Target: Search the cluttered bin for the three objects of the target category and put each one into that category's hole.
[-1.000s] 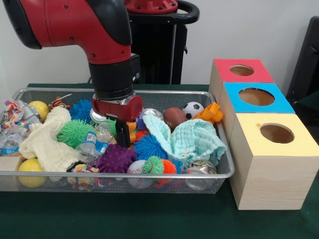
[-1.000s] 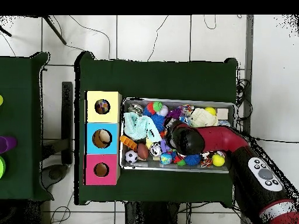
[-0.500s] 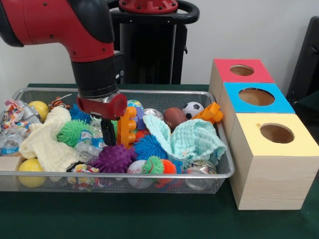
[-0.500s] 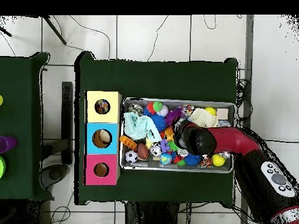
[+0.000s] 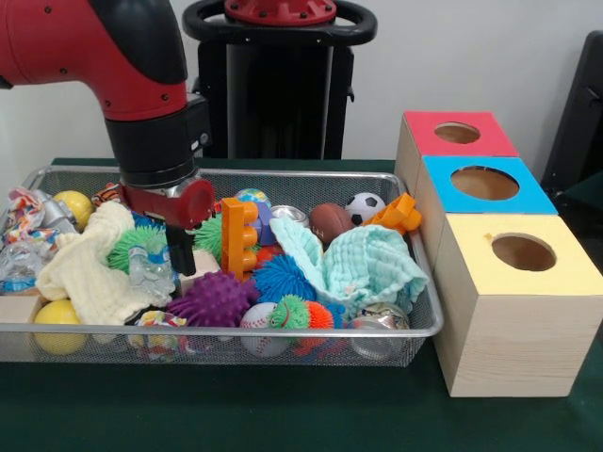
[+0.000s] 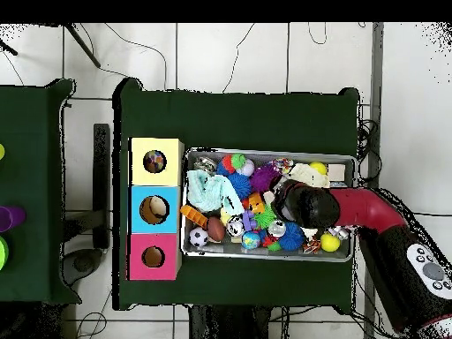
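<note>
My gripper (image 5: 177,252) is down among the toys in the left half of the wire bin (image 5: 236,330). It stands right beside a clear plastic bottle (image 5: 151,270) and a green spiky ball (image 5: 132,243); whether it holds either one I cannot tell. In the overhead view the arm's wrist (image 6: 305,205) covers the gripper. Three wooden boxes stand in a row next to the bin, each with a round hole: red (image 5: 419,132), blue (image 5: 534,196) and yellow (image 5: 509,320).
The bin also holds a purple spiky ball (image 5: 215,299), an upright orange toy (image 5: 237,235), a blue spiky ball (image 5: 283,278), a mint cloth (image 5: 363,268), a cream cloth (image 5: 89,268), a football (image 5: 330,221), a soccer ball (image 5: 365,205) and yellow balls (image 5: 58,315).
In the front view the arm has slid left across the bin. The orange toy and the green spiky ball behind it are uncovered. The clear bottle has shifted left beside the gripper.
</note>
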Robot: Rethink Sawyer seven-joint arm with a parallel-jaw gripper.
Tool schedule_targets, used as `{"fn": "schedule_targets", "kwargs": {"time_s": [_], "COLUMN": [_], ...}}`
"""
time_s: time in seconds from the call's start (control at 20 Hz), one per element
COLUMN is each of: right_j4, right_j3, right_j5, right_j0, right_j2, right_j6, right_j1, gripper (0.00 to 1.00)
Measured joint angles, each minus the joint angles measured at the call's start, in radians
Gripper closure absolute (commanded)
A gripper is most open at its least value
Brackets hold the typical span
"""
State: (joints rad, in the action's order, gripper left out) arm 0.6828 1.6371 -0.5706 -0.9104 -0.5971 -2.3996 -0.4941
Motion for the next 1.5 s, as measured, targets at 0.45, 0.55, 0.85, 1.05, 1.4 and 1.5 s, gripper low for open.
{"fn": "schedule_targets", "kwargs": {"time_s": [0.45, 0.55, 0.85, 1.05, 1.4, 1.5], "right_j4": [0.002, 0.002, 0.003, 0.003, -0.006, -0.014], "right_j3": [-0.065, -0.071, -0.074, -0.077, -0.107, -0.121], "right_j5": [-0.005, -0.005, -0.005, -0.005, -0.012, -0.026], "right_j0": [0.051, 0.062, 0.077, 0.067, 0.008, -0.010], "right_j2": [-0.001, -0.001, -0.001, -0.002, -0.024, -0.031], "right_j6": [0.009, 0.009, 0.009, 0.009, 0.033, 0.047], "right_j1": [0.050, 0.058, 0.063, 0.066, 0.100, 0.111], "gripper": [1.00, 1.00, 1.00, 1.00, 1.00, 1.00]}}
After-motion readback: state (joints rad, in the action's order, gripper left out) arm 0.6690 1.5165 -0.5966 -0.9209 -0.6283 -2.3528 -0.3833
